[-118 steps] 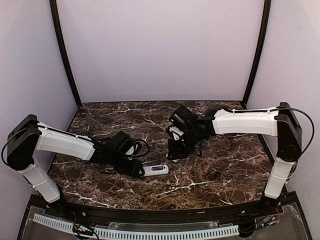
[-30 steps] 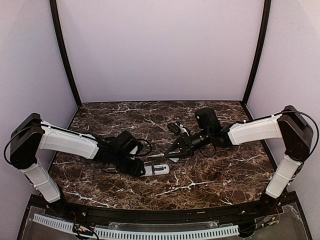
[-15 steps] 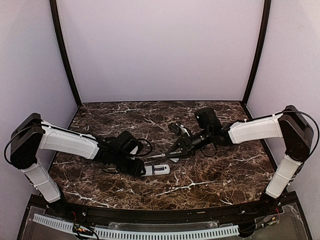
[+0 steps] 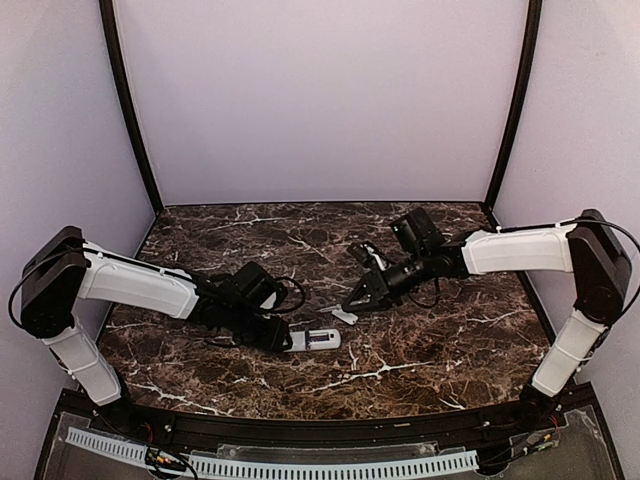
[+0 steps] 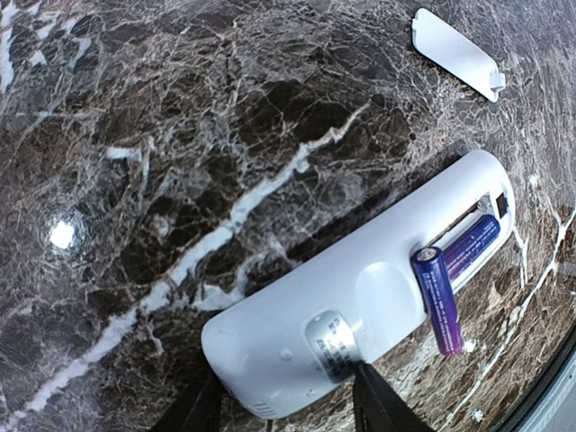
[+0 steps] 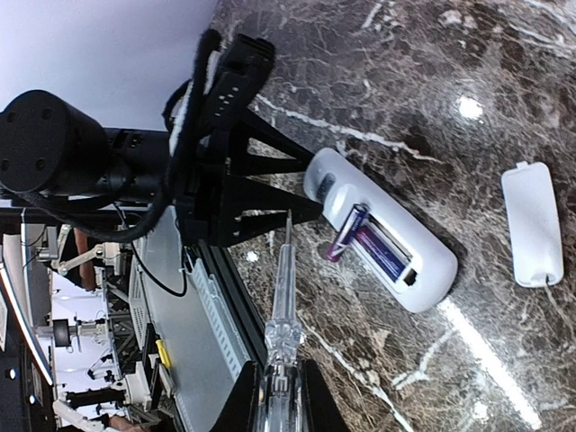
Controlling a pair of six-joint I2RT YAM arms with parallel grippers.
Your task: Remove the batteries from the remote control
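My left arm (image 4: 130, 285) reaches low across the table (image 4: 450, 350) from the left. Its end effector (image 4: 277, 336) is closed onto the near end of the remote (image 5: 360, 301), with one finger on each long side. The remote lies flat on the table, a little left of centre and toward the near edge, back side up, with its compartment open at the far end.

Both batteries (image 5: 437, 301) are with the remote. One sits in the compartment, along the length of the remote. The other is tipped out at an angle: one end rests on the remote's back and the other hangs over its edge toward the table.

The cover (image 4: 343, 315) lies flat on the table just beyond the remote, apart from it and on the side toward my right arm.

Further right, a slim clear tool (image 6: 281, 301) points toward the remote. Its thin tip is in the air, away from the tilted battery. My right end effector (image 6: 277, 400) is pinched shut on the tool's clear handle and held above the table, right of the cover.
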